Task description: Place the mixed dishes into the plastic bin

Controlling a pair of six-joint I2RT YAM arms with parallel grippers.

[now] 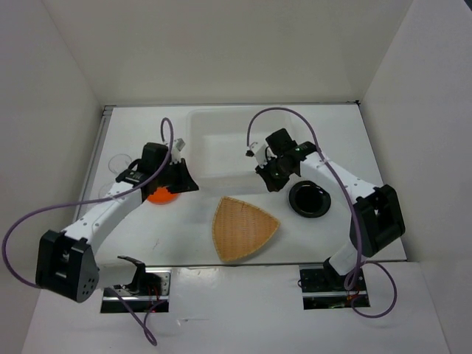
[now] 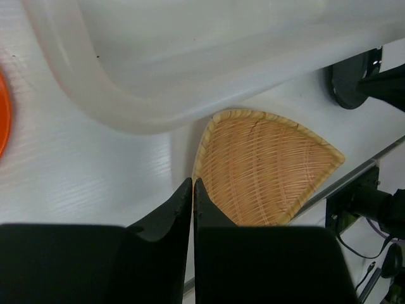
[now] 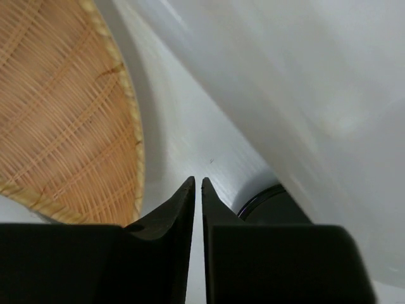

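The translucent white plastic bin (image 1: pixel 228 140) stands at the table's back middle. The tan woven basket tray (image 1: pixel 243 228) lies in front of it. The black plate (image 1: pixel 310 199) lies to the tray's right. The orange plate (image 1: pixel 160 195) shows partly under my left gripper (image 1: pixel 183 182). A clear cup (image 1: pixel 119 163) stands at the far left; a second is too faint to place. My left gripper (image 2: pixel 192 183) is shut and empty, by the bin's front left corner. My right gripper (image 3: pixel 197 182) is shut and empty, between the tray (image 3: pixel 57 107) and the black plate (image 3: pixel 272 204), beside the bin (image 3: pixel 304 95).
White walls enclose the table on three sides. Each arm's purple cable (image 1: pixel 284 112) loops above it. The bin's near wall (image 2: pixel 145 107) lies close ahead of the left fingers. Arm bases and mounts (image 1: pixel 328 280) sit at the near edge.
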